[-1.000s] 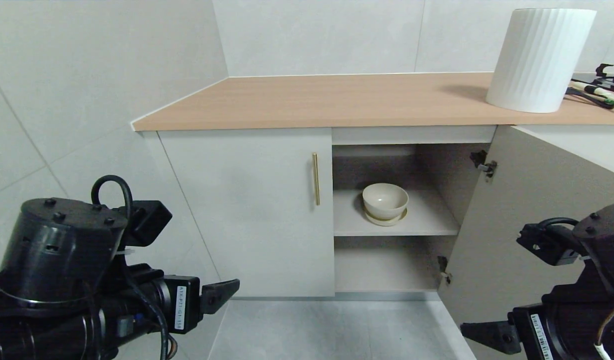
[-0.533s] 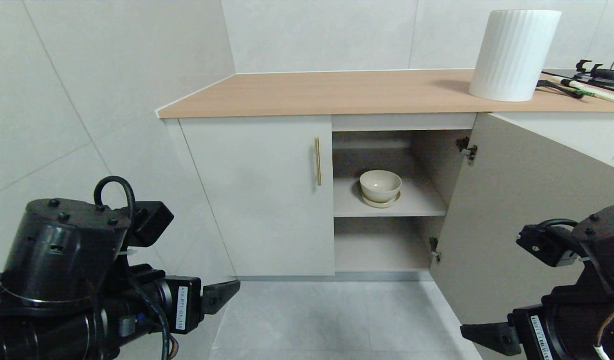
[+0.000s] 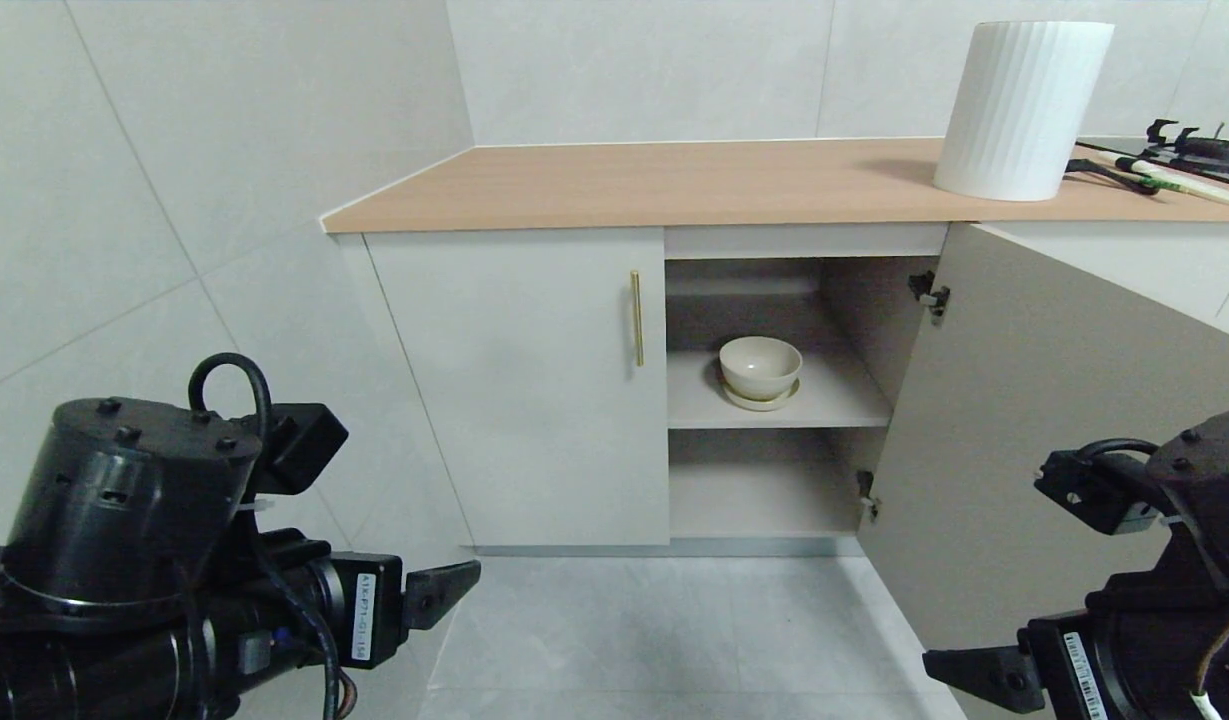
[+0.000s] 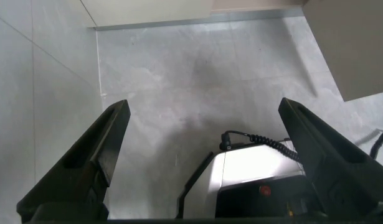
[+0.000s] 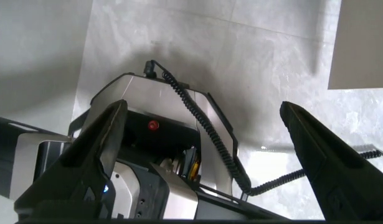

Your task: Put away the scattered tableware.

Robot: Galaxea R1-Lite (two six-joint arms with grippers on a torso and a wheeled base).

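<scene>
Between the earlier head views and this one the whole picture shifts. The two arms keep their places at the lower corners while the cabinet (image 3: 664,390) shrinks and sits farther off, so it is the camera that pulls back, not the things that move. The bowl (image 3: 760,366) has not stirred. It rests on its saucer (image 3: 761,401) near the front edge of the upper shelf (image 3: 849,402), behind the open right door (image 3: 1014,430). That piece looks put away, and the retreat probably makes room to shut the door or go for more.

The left gripper (image 4: 203,112) and right gripper (image 5: 203,111) hang low over the floor (image 3: 674,630), folded close, fingers spread wide and holding nothing. Beyond, on the desk (image 3: 674,180), a white ribbed canister (image 3: 1022,110) stands near the front edge, with some tools (image 3: 1174,168) to the right of it.
</scene>
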